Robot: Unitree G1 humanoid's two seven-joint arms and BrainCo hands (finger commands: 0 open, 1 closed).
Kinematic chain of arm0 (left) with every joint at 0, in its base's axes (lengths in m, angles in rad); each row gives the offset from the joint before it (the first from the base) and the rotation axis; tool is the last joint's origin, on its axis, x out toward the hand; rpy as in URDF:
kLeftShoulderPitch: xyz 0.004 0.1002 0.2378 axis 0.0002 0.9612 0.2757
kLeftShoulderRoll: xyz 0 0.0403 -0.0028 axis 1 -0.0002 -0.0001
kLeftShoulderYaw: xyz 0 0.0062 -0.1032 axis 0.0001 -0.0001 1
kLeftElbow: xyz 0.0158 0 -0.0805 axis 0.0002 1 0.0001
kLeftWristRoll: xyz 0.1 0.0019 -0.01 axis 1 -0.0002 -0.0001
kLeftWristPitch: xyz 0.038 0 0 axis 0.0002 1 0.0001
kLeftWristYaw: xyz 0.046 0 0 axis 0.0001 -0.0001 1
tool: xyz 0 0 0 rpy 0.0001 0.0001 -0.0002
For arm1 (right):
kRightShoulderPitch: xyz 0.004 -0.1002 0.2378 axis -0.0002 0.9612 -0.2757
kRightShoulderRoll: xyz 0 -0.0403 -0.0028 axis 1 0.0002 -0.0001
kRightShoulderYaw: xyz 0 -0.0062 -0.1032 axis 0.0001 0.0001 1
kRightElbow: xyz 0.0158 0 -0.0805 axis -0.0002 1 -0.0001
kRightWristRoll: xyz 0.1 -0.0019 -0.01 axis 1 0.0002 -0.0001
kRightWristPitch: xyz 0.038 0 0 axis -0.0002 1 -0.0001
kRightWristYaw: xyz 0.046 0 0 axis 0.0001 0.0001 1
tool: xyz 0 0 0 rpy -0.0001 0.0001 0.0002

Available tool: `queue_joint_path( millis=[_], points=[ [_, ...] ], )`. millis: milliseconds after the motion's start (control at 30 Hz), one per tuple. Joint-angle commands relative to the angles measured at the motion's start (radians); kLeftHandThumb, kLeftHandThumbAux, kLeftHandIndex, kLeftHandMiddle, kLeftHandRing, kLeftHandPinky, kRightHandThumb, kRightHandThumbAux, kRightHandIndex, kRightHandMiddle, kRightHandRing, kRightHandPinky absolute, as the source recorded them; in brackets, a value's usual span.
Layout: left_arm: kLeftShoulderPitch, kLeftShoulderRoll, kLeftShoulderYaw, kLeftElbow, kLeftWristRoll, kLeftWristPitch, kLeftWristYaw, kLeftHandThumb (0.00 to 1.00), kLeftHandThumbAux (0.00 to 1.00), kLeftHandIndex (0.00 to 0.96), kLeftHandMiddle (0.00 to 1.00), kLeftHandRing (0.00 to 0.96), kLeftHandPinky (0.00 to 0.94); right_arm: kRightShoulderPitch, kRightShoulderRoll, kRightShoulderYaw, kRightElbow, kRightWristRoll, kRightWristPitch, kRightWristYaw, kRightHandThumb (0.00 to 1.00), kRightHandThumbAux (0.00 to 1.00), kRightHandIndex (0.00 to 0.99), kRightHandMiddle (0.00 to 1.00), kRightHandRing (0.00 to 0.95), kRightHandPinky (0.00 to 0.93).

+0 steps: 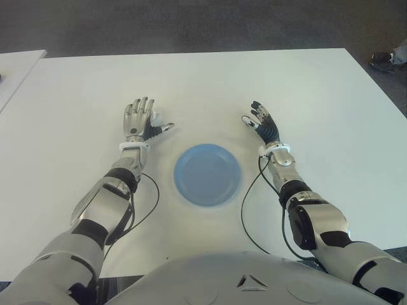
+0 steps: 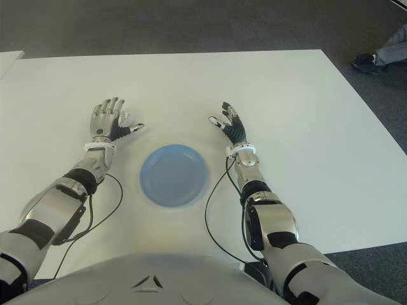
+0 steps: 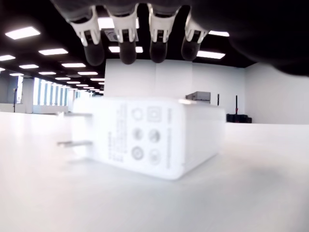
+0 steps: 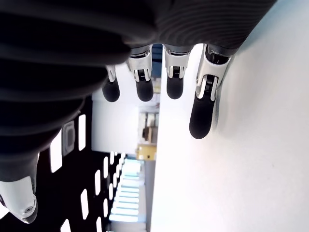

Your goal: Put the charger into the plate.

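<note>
On the desk (image 1: pixel 305 95), at my left, my left robot hand (image 1: pixel 138 119) hangs spread over the white charger (image 3: pixel 149 135), gripping nothing. Right of it sits the blue plate (image 1: pixel 208 174), then my right robot hand (image 1: pixel 261 121), fingers loose, empty. Closing carelessly, I could nudge the charger away

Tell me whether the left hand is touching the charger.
Apart. The left wrist view shows the left hand with fingertips hovering above the charger, background visible between.
</note>
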Motion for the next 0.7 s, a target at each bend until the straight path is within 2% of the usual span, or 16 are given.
queue_joint_path(
  millis=[33, 267, 700],
  points=[
    [-0.014, -0.006, -0.008, 0.020, -0.021, 0.035, -0.080, 0.263, 0.205, 0.000, 0.000, 0.000, 0.000, 0.101, 0.019, 0.007, 0.068, -0.015, 0.062, 0.016, 0.098, 0.621, 0.000, 0.055, 0.022, 0.000],
    [-0.024, -0.013, -0.005, 0.023, -0.044, 0.064, -0.153, 0.240, 0.226, 0.000, 0.000, 0.000, 0.000, 0.105, 0.019, 0.006, 0.067, -0.015, 0.054, 0.015, 0.098, 0.627, 0.000, 0.066, 0.031, 0.000],
    [-0.056, -0.010, -0.001, 0.048, -0.079, 0.070, -0.183, 0.226, 0.264, 0.000, 0.000, 0.000, 0.000, 0.113, 0.016, 0.004, 0.067, -0.014, 0.040, 0.021, 0.101, 0.619, 0.000, 0.074, 0.039, 0.000]
  ],
)
